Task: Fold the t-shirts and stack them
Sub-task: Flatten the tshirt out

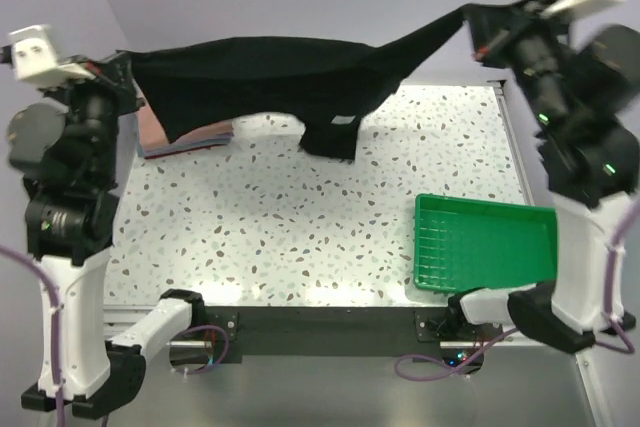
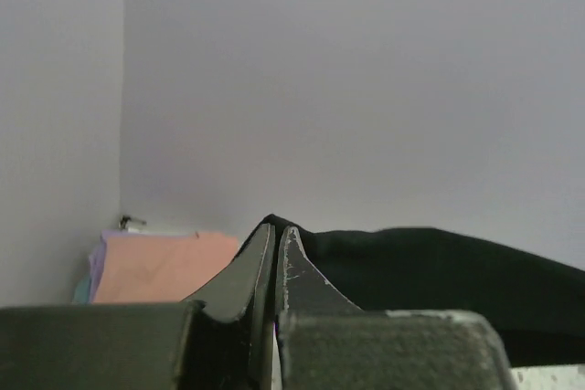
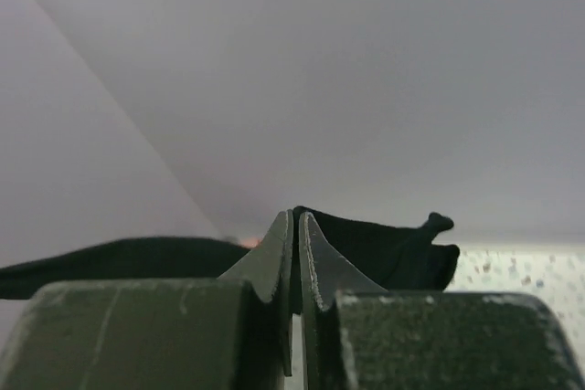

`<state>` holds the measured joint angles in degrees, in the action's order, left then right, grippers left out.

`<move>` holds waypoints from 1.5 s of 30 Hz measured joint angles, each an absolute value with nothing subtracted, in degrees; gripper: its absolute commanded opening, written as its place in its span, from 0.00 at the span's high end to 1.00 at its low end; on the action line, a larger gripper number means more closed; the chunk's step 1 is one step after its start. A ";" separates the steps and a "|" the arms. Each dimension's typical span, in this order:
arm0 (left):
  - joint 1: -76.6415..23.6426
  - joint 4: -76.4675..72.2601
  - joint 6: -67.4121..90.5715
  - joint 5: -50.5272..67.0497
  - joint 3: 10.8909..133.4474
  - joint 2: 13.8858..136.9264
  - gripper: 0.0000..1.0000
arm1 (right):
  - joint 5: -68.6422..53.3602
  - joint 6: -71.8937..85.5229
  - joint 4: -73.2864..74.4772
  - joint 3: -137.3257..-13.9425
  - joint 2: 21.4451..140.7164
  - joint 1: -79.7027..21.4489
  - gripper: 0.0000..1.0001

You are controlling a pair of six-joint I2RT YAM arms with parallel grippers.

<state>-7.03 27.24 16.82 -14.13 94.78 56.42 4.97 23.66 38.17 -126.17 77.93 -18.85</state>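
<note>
While it hangs stretched left-to-right over the far desk point(image 1: 300, 237) edge, the black shirt point(image 1: 270, 72) sags mid-span, with one flap hanging low. The left pincer point(image 1: 122, 69) and right pincer point(image 1: 478, 27) are each clamped shut on an end. Only the top view shows the green tray point(image 1: 485, 242); the left wrist view shows the folded stack point(image 2: 155, 267) pink-topped.

Bright, even light from above; both wrist feeds are dim and grey.
On the top view I get white glare on the table point(image 1: 300, 237) along its near edge and at its far right corner. The black t-shirt point(image 1: 270, 72) reads as a flat dark mass, and the right arm point(image 1: 590, 97) is smeared with blur. On my wrist feeds the left end effector point(image 2: 276, 230) and right end effector point(image 3: 294, 216) have sharp fingertips but soft, out-of-focus bodies.
</note>
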 measured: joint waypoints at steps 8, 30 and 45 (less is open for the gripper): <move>-7.31 27.03 12.16 -16.91 117.12 56.62 1.00 | 2.92 23.62 32.49 -136.59 68.03 -18.85 1.00; -8.78 14.81 11.31 -19.20 73.93 65.43 0.65 | 5.61 27.88 25.74 -129.78 98.17 -18.13 0.95; -7.51 17.30 18.59 -5.32 61.52 75.46 0.06 | -0.64 28.14 39.18 -102.65 120.27 -14.11 0.14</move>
<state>-7.51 17.30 18.59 -5.32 61.52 75.46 -0.64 28.14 39.18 -102.65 120.27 -14.11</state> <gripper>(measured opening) 0.909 0.853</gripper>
